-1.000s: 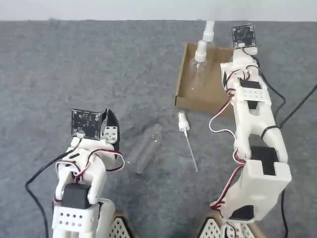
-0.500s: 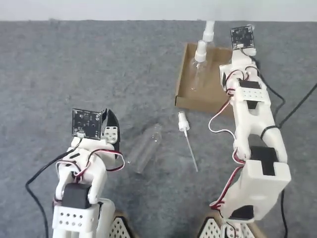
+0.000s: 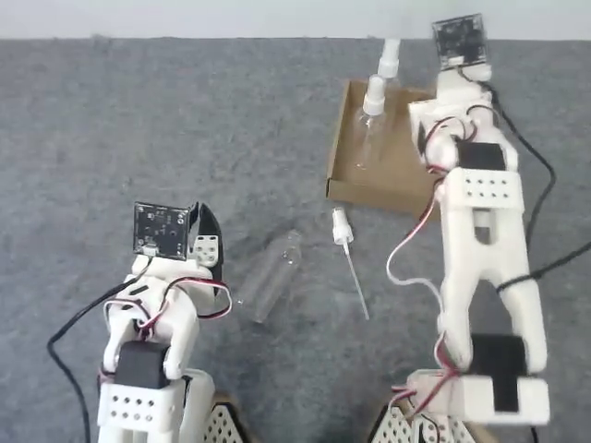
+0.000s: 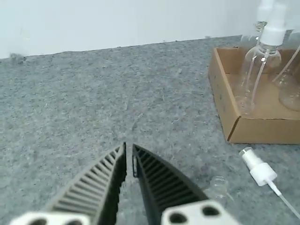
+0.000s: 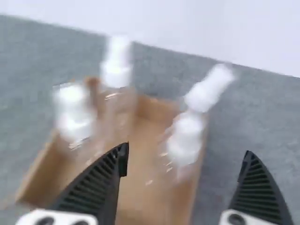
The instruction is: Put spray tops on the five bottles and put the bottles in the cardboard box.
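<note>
A clear uncapped bottle (image 3: 271, 273) lies on its side on the grey mat, its neck (image 4: 217, 183) just past my left gripper (image 4: 129, 157), which is shut and empty. In the high view that left gripper (image 3: 203, 216) sits to the bottle's left. A loose white spray top (image 3: 342, 227) with a long tube lies between the bottle and the cardboard box (image 3: 347, 181). This spray top (image 4: 255, 165) also lies just in front of the box (image 4: 234, 123). My right gripper (image 5: 184, 161) hangs open and empty above the box (image 5: 145, 187), over several capped bottles (image 5: 186, 137).
The right arm (image 3: 473, 194) stretches along the box's right side and hides that part of it. Capped bottles (image 3: 373, 103) stand at the box's far end. A white wall (image 4: 117, 18) borders the far edge of the mat (image 3: 138, 120).
The right arm has risen over the box and its wrist camera has swung upward. The left arm, the loose bottle and the spray top have stayed put.
</note>
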You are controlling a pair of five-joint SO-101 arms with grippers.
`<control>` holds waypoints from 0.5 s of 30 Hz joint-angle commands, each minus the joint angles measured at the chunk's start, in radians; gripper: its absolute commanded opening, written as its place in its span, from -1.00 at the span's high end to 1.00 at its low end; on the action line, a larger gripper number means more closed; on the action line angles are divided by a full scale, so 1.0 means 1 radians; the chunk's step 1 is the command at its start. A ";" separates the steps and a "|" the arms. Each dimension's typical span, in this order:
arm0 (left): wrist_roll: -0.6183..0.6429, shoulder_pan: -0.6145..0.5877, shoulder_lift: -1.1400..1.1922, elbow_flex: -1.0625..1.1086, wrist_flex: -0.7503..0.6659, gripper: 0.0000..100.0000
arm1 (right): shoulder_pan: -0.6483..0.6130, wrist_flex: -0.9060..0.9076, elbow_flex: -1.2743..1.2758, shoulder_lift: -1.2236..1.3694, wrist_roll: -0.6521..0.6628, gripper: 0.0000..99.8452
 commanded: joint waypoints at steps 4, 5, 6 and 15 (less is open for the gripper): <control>0.003 -0.097 -0.015 -0.044 -0.031 0.98 | -0.268 0.334 -0.035 -0.173 -0.020 0.40; 0.005 -0.114 -0.009 -0.048 -0.031 0.98 | -0.317 0.369 -0.035 -0.170 -0.058 0.40; 0.005 -0.129 -0.009 -0.050 -0.031 0.98 | -0.361 0.394 -0.035 -0.163 -0.115 0.40; 0.005 -0.265 -0.008 -0.130 0.029 0.98 | -0.628 0.397 0.011 0.019 -0.763 0.40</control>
